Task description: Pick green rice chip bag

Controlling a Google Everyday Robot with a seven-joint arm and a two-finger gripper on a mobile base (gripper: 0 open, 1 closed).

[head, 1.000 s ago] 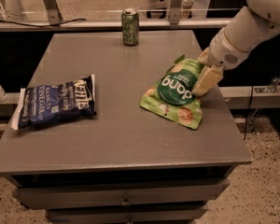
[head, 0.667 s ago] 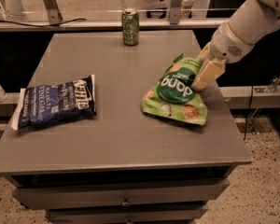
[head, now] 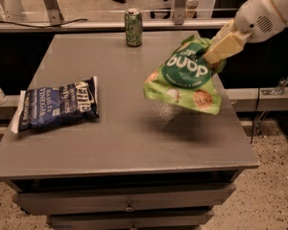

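In the only camera view that I have, the grey table fills the middle of the picture, and I describe everything in relation to it.

The gripper is above the table's far right corner. It hangs on the white arm, which enters from the upper right. One pale yellow finger lies across the front of the green rice chip bag, and the jaws are narrow, clamped on the bag's top edge.

The bag itself is in the air above the right half of the table and does not touch the top. It hangs tilted, with the lower edge pointing to the table's front right side. The white lettering on its dark green circle appears upside down to me. A soft shadow lies on the table top under the bag.

On the left side of the table, near the left edge, a dark blue chip bag lies flat. At the far edge of the table, about in the middle, a small green can stands upright, well apart from both bags.

Under the table top, at the front, I see drawers.
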